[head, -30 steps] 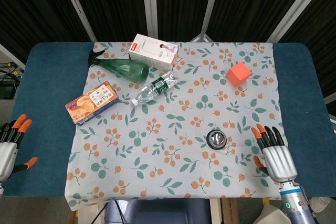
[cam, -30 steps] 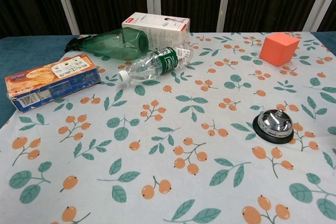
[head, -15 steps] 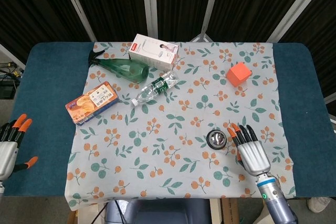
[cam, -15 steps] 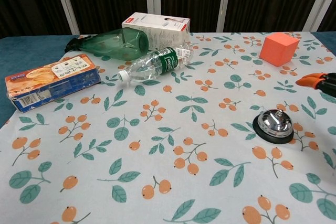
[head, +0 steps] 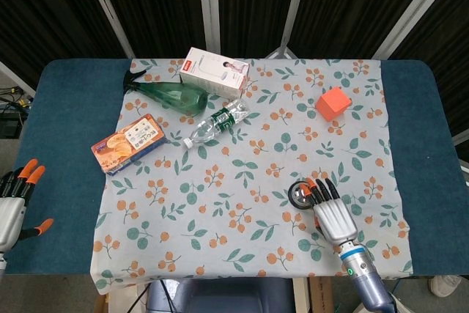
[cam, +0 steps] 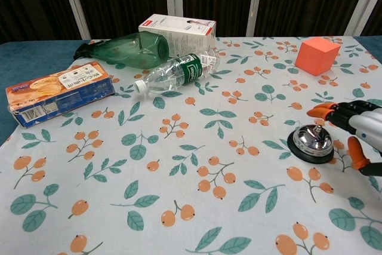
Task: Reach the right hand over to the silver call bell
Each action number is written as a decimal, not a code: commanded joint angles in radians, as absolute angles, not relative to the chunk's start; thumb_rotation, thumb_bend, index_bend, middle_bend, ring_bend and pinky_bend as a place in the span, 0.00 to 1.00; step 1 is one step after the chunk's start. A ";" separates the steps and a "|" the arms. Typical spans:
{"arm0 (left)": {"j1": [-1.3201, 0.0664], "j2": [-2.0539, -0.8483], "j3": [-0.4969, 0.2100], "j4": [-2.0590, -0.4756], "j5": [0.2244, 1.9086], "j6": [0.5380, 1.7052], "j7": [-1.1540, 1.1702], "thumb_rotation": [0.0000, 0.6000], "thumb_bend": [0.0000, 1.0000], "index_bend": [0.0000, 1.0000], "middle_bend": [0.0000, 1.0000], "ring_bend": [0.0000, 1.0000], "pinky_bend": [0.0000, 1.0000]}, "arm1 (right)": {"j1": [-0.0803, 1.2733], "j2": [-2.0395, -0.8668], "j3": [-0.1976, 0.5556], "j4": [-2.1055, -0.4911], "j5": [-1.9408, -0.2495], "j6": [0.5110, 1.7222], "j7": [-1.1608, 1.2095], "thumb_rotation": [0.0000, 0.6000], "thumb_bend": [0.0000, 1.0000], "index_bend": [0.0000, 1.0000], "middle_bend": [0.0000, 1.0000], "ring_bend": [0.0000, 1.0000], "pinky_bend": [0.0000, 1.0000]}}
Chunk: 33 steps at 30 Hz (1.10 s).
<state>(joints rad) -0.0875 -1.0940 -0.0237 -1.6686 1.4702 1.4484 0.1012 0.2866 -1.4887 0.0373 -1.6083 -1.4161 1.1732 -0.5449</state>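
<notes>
The silver call bell (cam: 312, 138) on its black base stands on the floral cloth at the right front; in the head view the call bell (head: 299, 194) is partly covered by my right hand. My right hand (head: 330, 210) hovers palm down at the bell's right side, fingers (cam: 334, 110) stretched out and apart above its far edge, holding nothing. In the chest view the right hand (cam: 358, 128) comes in from the right edge. My left hand (head: 13, 203) rests at the table's left edge, fingers spread and empty.
An orange cube (head: 333, 102) sits at the back right. A clear water bottle (head: 216, 123), a green bottle (head: 172, 95) and a white box (head: 215, 71) lie at the back centre. A snack box (head: 127, 143) lies to the left.
My right hand has moved left across the cloth from the table's right edge until its fingers reach over the bell. The left hand has stayed put.
</notes>
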 commanded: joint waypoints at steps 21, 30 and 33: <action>-0.088 -1.094 -0.022 -1.670 1.467 1.445 0.101 1.00 0.01 0.00 0.00 0.00 0.00 | 0.295 -1.530 0.010 -1.551 -1.378 1.155 -0.632 1.00 0.97 0.00 0.00 0.00 0.00; -0.087 -1.094 -0.022 -1.670 1.466 1.445 0.102 1.00 0.01 0.00 0.00 0.00 0.00 | 0.308 -1.453 0.099 -1.657 -1.402 1.243 -0.556 1.00 0.91 0.00 0.00 0.00 0.00; -0.087 -1.094 -0.022 -1.670 1.467 1.445 0.102 1.00 0.01 0.00 0.00 0.00 0.00 | 0.293 -1.404 0.113 -1.694 -1.399 1.276 -0.529 1.00 0.71 0.00 0.00 0.00 0.00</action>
<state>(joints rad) -0.0869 -1.0938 -0.0220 -1.6697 1.4665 1.4455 0.1016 0.3027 -1.4338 0.1007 -1.6698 -1.3985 1.2532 -0.5493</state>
